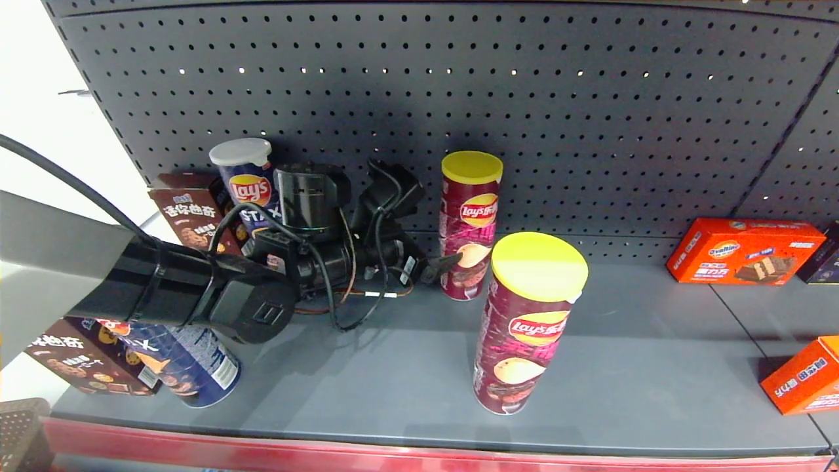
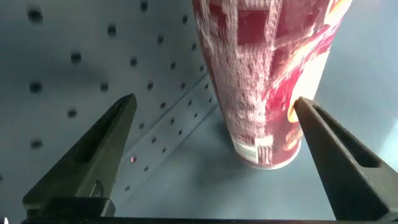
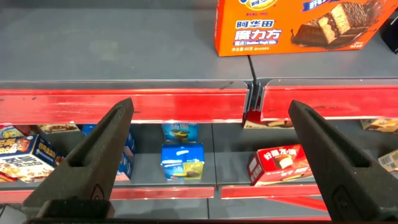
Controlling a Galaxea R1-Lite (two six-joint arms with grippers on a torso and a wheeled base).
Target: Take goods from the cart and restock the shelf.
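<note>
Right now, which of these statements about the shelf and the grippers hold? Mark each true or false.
1. The left gripper is open. True.
2. The rear maroon chip can lies on its side. False: it stands upright.
3. The front maroon chip can has a yellow lid. True.
4. The right gripper is shut. False: it is open and holds nothing.
5. The back blue chip can has a white lid. True.

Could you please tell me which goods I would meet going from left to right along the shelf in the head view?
Front cookie box → white-lidded blue can → rear maroon can → front maroon can → orange box at the back.
</note>
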